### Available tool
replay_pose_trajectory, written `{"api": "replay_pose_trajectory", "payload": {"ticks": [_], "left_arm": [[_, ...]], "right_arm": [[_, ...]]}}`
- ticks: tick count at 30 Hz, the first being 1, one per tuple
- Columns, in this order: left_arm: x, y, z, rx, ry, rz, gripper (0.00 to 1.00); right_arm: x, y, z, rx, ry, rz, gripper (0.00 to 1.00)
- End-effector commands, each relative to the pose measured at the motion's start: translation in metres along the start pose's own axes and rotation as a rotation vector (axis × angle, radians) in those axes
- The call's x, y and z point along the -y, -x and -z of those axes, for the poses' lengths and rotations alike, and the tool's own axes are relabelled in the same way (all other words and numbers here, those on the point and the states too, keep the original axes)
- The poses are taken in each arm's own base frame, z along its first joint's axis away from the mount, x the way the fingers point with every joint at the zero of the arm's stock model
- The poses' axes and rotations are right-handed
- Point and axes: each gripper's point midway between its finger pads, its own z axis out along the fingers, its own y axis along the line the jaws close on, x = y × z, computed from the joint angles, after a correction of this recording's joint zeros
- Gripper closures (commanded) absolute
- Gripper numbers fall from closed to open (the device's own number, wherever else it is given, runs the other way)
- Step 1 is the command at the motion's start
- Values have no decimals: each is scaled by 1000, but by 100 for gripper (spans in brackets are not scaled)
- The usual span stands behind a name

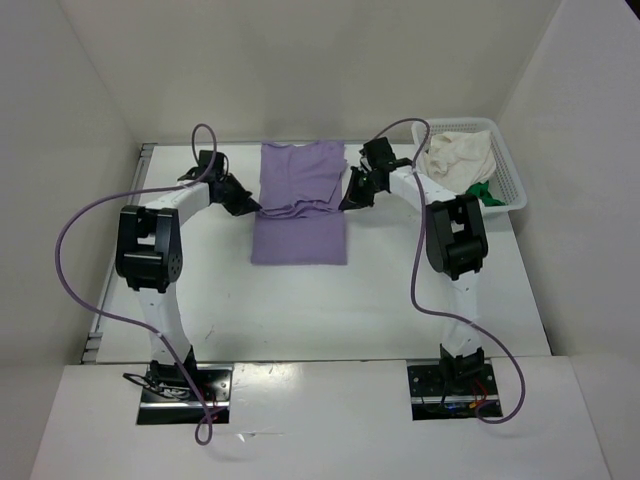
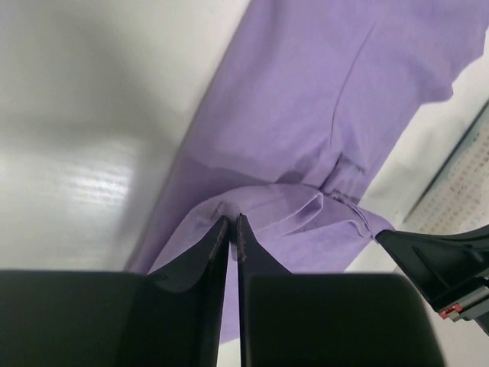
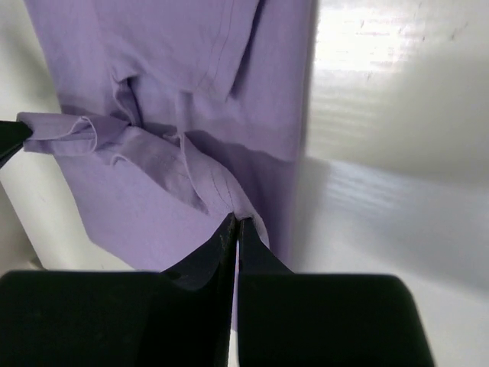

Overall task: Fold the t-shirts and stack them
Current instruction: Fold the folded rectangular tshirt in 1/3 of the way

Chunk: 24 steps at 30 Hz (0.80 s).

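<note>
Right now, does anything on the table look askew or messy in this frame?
The lavender t-shirt has a rumpled folded-over layer. Its edge bunches into wrinkles across the middle instead of lying flat, between the left gripper and right gripper, which are pinching it. Otherwise nothing stands out.

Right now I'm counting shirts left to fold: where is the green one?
Top view, far right of the table: the green shirt lies in the basket's near corner, beside the cream shirt.
</note>
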Motion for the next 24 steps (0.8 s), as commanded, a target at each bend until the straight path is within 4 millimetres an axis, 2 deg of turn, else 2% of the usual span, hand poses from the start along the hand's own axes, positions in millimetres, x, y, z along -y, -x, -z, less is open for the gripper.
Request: {"api": "replay_pose_trajectory", "payload": {"ticks": [1,2,3,6,7,8,11,12,13,14,15,16,17,18,19,20,21,22,23,24], "left_arm": [[11,23,-7,62,-30,-16,85],[16,27,-6,75,-45,-34,83],[18,33,-6,101,-52,-41,73],[24,37,-3,124,-78,-53,54],[28,37,3,131,-86,-56,50],[29,43,9,150,-98,-55,48],[33,41,32,177,-121,-39,45],[44,43,48,204,-159,-28,47],[49,34,53,197,-182,-25,49],[42,20,50,175,-187,-18,53],[53,2,57,159,-209,-48,53],[55,-9,57,146,-215,-62,55],[54,-22,55,126,-211,-72,56],[48,-39,53,89,-203,-77,58],[49,-54,48,64,-205,-106,59],[46,-62,45,50,-197,-120,59],[40,-65,43,43,-186,-126,59],[31,-75,37,23,-171,-126,59],[25,-78,36,15,-160,-131,60],[20,-80,29,4,-144,-125,60]], "right_arm": [[-3,26,-5,48,-4,30,100],[2,24,-13,36,-11,25,100],[3,25,-16,35,-12,25,100],[10,31,-22,38,-27,15,96],[7,34,-21,46,-22,9,89],[7,34,-21,46,-22,9,85],[-8,45,-2,82,-1,24,73],[-17,53,14,116,0,35,70],[-15,52,18,126,-16,34,67],[-18,52,26,134,-12,37,61],[-15,48,28,136,-23,35,58],[-23,51,43,165,-5,47,56],[-25,50,48,168,-4,48,54],[-20,42,48,159,-9,45,54],[-25,43,58,178,2,52,57],[-28,35,59,154,25,51,64],[-27,21,55,122,33,52,77],[-31,13,56,106,46,67,83],[-27,-3,48,63,41,64,88],[-35,-20,41,25,52,81,94]]}}
